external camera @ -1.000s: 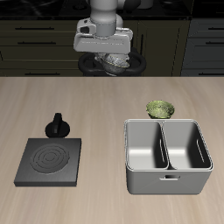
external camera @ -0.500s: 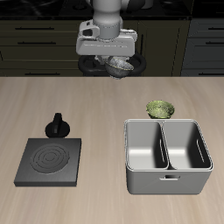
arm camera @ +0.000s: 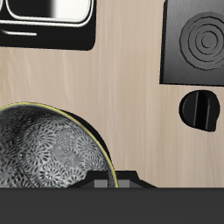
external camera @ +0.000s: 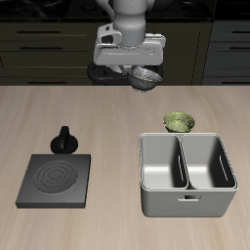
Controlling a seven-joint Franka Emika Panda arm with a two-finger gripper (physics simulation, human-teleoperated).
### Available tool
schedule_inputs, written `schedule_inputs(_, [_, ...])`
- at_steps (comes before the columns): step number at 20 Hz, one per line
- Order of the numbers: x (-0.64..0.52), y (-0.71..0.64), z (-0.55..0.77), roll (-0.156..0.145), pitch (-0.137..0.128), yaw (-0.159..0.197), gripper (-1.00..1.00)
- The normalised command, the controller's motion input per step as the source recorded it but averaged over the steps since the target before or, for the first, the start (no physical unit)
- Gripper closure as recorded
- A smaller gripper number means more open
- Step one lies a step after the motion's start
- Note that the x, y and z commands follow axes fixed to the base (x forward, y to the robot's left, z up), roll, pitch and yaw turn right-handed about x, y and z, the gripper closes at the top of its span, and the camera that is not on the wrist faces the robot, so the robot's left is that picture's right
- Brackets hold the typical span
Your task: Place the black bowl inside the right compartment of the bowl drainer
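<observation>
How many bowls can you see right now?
2. The black bowl is held up in the gripper above the table's back edge. A green-yellow bowl sits on the table just behind the bowl drainer.

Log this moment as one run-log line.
phase: carry | end effector: shut on black bowl, lifted above table's back | bowl drainer: both compartments empty | placement: not yet done

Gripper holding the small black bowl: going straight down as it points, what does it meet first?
Probably bare light wooden tabletop, between the black square stove plate and grey metal bowl drainer; depth is unclear.
</observation>
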Motion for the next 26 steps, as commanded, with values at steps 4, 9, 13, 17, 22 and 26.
schedule_inputs(4, [0.31, 0.33, 0.22, 0.026, -0.011, 0.025, 1.00])
schedule_inputs(9, [0.38, 0.26, 0.13, 0.001, 0.001, 0.009, 1.00])
schedule_inputs(13, [0.41, 0.13, 0.05, -0.034, 0.017, 0.001, 1.00])
schedule_inputs(17, [0.46, 0.11, 0.08, -0.037, 0.005, 0.012, 1.00])
schedule_inputs(22, [0.37, 0.13, 0.08, -0.023, 0.005, 0.004, 1.00])
schedule_inputs(26, [0.41, 0.20, 0.11, -0.020, -0.008, 0.013, 1.00])
